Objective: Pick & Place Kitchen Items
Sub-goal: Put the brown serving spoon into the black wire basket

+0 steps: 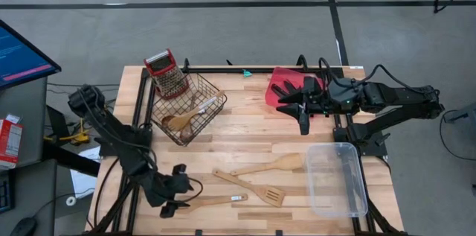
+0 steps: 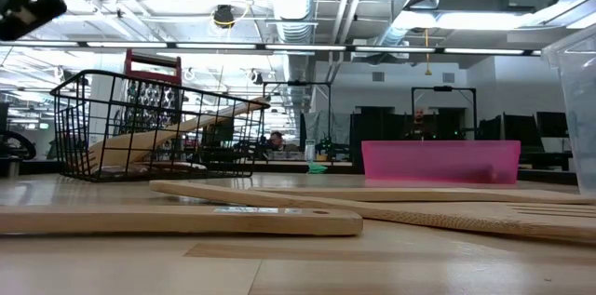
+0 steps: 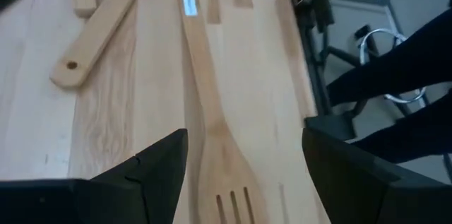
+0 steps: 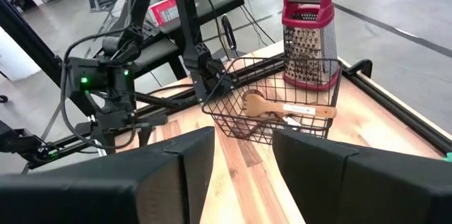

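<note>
Three pale wooden utensils lie flat on the table's near half: a slotted spatula [image 1: 249,186], a spoon [image 1: 269,165], and a second slotted spatula [image 1: 217,201] with a label on its handle [image 3: 189,1]. My left gripper [image 1: 178,191] hangs open over that second spatula's slotted head [image 3: 227,199], one finger on either side of it. Whether it touches the spatula I cannot tell. More wooden utensils [image 4: 272,107] lie in the black wire basket [image 1: 190,109]. My right gripper [image 1: 294,109] waits open over the red tray [image 1: 286,80], holding nothing.
A red-topped grater [image 1: 167,74] stands at the basket's far left corner. A clear plastic bin [image 1: 336,180] sits at the near right. In the low view the basket [image 2: 154,127] is at the left and the red tray [image 2: 440,162] at the right.
</note>
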